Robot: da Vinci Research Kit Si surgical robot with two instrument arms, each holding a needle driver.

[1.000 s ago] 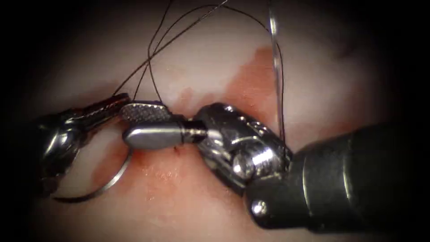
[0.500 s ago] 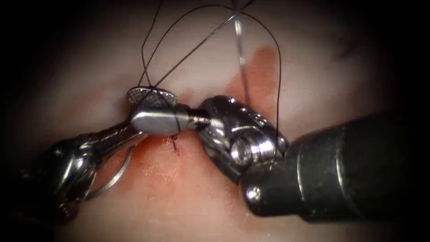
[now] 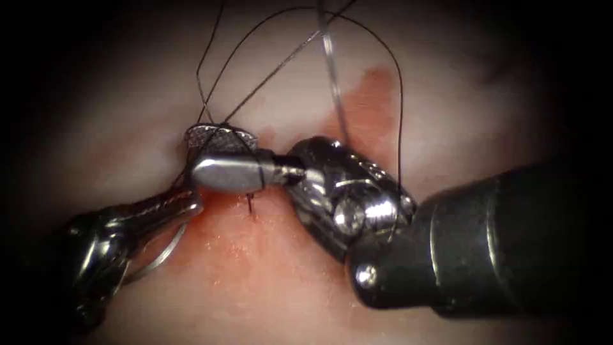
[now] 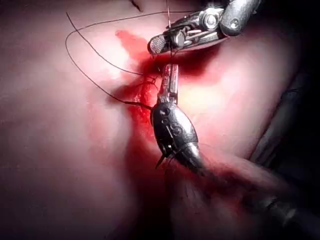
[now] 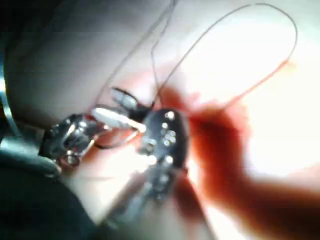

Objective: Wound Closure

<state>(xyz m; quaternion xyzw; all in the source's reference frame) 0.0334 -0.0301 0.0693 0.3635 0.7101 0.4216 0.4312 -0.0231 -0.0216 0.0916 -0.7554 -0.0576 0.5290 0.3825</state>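
Right pincer (image 3: 195, 156) apart beneath thread (image 3: 400, 102) loops, left pincer (image 3: 188, 204) closed, hold unclear, above the needle (image 3: 167, 248), which is out of the tissue (image 3: 268, 281): best keep loops slack and untangled.

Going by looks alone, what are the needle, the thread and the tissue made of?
Needle: likely polished steel, a thin curved wire with a bright glint, beside the left tool.
Thread: fine dark strand, matte; the fibre cannot be told. It loops over the right tool.
Tissue: soft, pale, moist flesh with a wet sheen, stained by red fluid.
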